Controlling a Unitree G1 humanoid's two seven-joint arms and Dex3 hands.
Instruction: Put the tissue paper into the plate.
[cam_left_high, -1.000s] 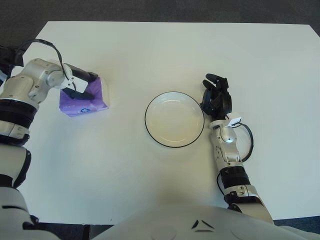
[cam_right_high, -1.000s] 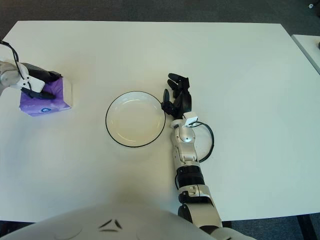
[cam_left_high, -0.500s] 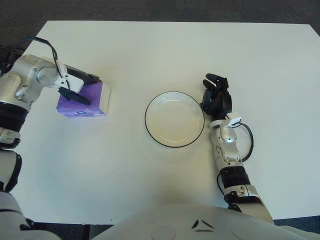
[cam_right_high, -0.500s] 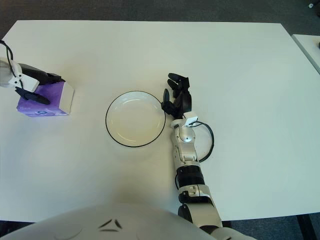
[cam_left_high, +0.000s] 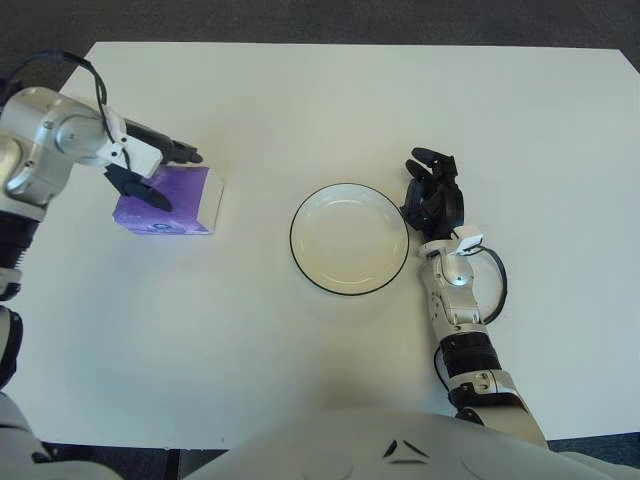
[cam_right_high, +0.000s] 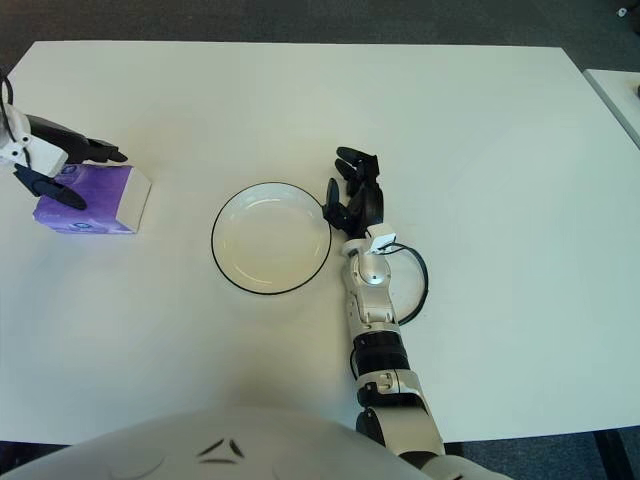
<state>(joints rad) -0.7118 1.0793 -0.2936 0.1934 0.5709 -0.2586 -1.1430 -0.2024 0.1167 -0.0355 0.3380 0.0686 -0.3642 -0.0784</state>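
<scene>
Left hand (cam_left_high: 150, 168) overlaps tissue pack (cam_left_high: 175, 198), contact unclear

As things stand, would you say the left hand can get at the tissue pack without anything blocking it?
Probably yes. The left hand hovers over the tissue pack's left end with fingers spread, and nothing lies between them. The plate and right hand sit well off to the right.

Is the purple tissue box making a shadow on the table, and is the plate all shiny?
Left eye view: only a faint, soft shadow hugs the tissue pack under the left hand. Right eye view: the plate shows no bright glare, the right hand beside it looks very dark, and the lighting is even.
</scene>
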